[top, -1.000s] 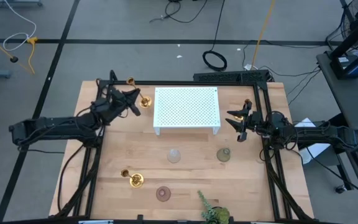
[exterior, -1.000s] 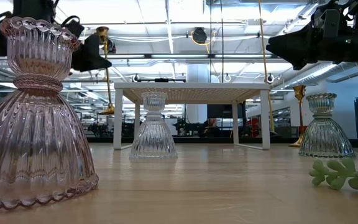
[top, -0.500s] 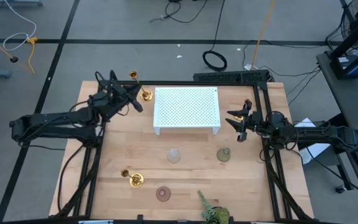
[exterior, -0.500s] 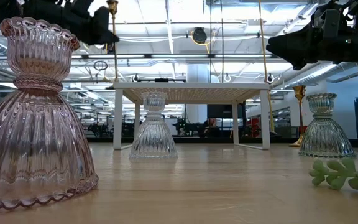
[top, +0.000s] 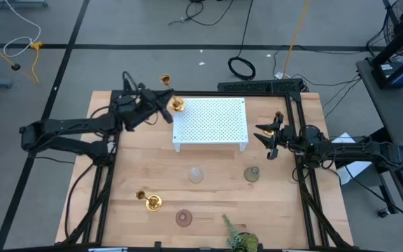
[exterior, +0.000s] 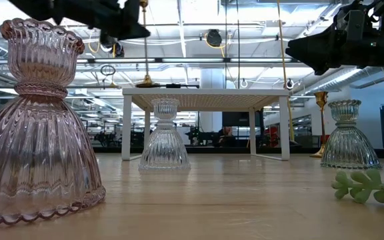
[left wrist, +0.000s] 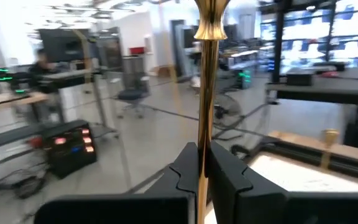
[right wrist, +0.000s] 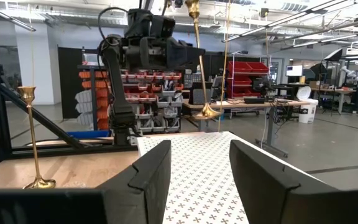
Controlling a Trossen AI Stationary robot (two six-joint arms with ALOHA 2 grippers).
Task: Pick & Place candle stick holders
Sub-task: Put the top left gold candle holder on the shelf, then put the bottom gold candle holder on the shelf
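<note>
My left gripper (top: 166, 106) is shut on a gold candlestick (top: 171, 92), which it holds over the far-left corner of the white perforated stand (top: 210, 122). The candlestick also shows in the low view (exterior: 144, 47) and the right wrist view (right wrist: 200, 62). A second gold candlestick (top: 279, 116) stands at the far right, and a third (top: 149, 201) at the near left. Clear (top: 196, 175), green (top: 251, 174) and pink (top: 182, 218) glass holders stand on their bases on the table. My right gripper (top: 266, 137) is open and empty right of the stand. My left gripper pinches the candlestick's thin stem (left wrist: 204, 134) between its two fingers (left wrist: 185, 171), somewhat above the stem's middle. The fingers come level from the table's left and lie across the stem. The candlestick hangs nearly upright and lifted clear, its round base (exterior: 147, 83) just above the stand's top.
A green leafy sprig (top: 240, 239) lies at the near edge. The table's black frame rails run along the left, far and right sides. Bare wood lies between the stand and the glass holders.
My left gripper has gone up and toward the table's right edge, still shut on the gold candlestick. The candlestick has been lifted clear of the table's far-left part and carried to the stand's far-left corner, staying upright.
</note>
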